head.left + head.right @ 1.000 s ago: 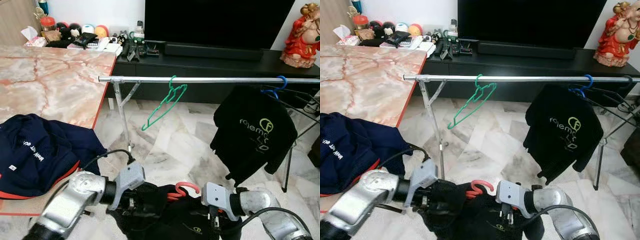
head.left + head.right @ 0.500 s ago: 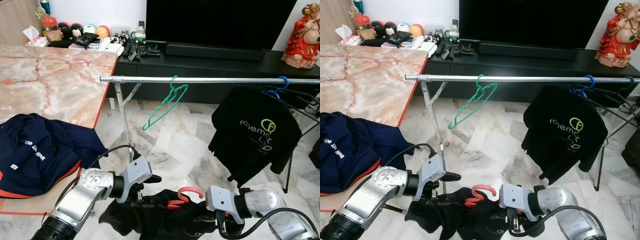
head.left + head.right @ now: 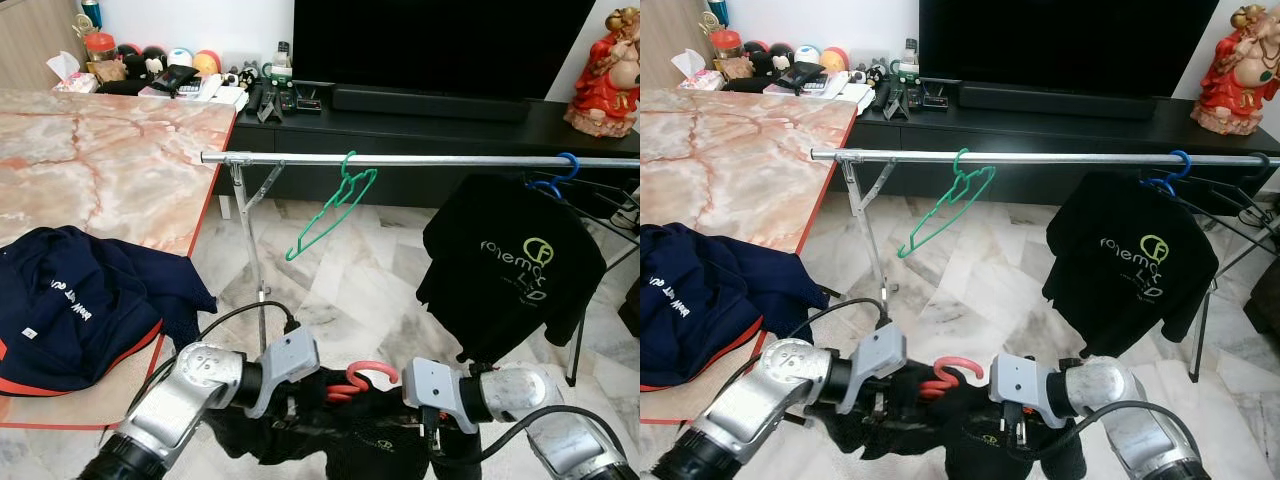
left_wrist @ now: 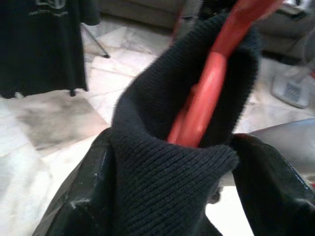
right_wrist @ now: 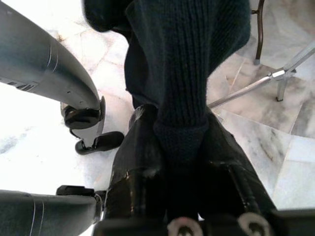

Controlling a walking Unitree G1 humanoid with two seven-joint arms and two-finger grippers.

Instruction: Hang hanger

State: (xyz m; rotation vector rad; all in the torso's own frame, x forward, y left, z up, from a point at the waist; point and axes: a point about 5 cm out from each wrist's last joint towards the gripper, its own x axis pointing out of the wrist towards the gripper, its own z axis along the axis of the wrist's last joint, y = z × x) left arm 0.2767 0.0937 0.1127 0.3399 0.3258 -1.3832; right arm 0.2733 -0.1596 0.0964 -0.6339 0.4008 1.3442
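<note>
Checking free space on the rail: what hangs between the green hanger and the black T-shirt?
Nothing. In the left eye view the rail runs bare from the green hanger to the blue hanger carrying the black T-shirt.

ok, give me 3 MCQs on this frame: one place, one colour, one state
1. Where does the empty green hanger hang?
A. on the metal rail
B. on the marble table
C. on the TV cabinet

2. What colour is the hanger inside the held black garment?
A. blue
B. red
C. green

3. What is the right end effector doing?
A. hanging open
B. gripping the rail
C. clamped on the garment's knit edge

Answers: 1 A, its hook sits over the rail. 2 B, a red hook sticks out of the collar. 3 C, fabric is pinched between its fingers.
</note>
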